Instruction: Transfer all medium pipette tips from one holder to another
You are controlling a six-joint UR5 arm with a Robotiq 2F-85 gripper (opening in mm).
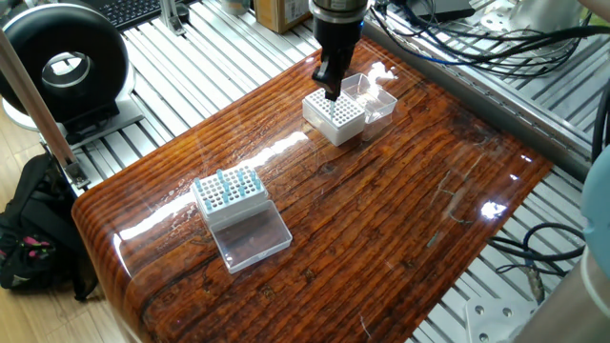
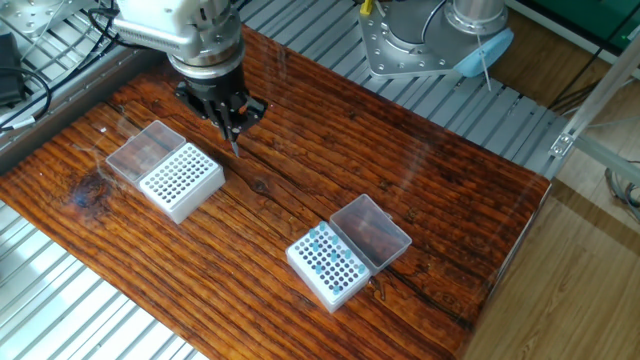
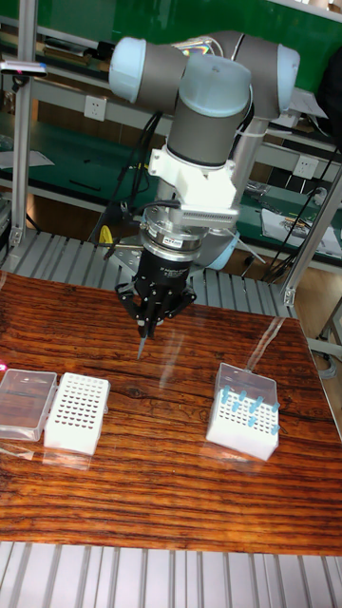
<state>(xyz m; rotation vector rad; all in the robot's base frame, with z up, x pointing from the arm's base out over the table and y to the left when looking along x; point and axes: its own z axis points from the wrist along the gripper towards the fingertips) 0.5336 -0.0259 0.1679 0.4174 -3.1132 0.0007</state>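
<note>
My gripper [image 3: 146, 321] is shut on one medium pipette tip [image 3: 142, 346], a thin pale cone that hangs point-down from the fingertips. In one fixed view the gripper [image 1: 329, 84] appears over the far edge of the white grid holder [image 1: 335, 114], whose holes look empty. In the other fixed view the held tip [image 2: 236, 149] hangs just right of that holder [image 2: 182, 178], above the wood. The second holder [image 1: 229, 188] near the front carries several pale-blue tips [image 3: 244, 403] standing upright.
Each holder has a clear hinged lid lying open beside it [image 2: 145, 150] [image 2: 372, 232]. The wooden tabletop [image 1: 400, 219] is ringed by aluminium rails [image 1: 219, 57]. Cables [image 1: 457, 38] run along the far side. A black round device [image 1: 62, 67] stands at the left.
</note>
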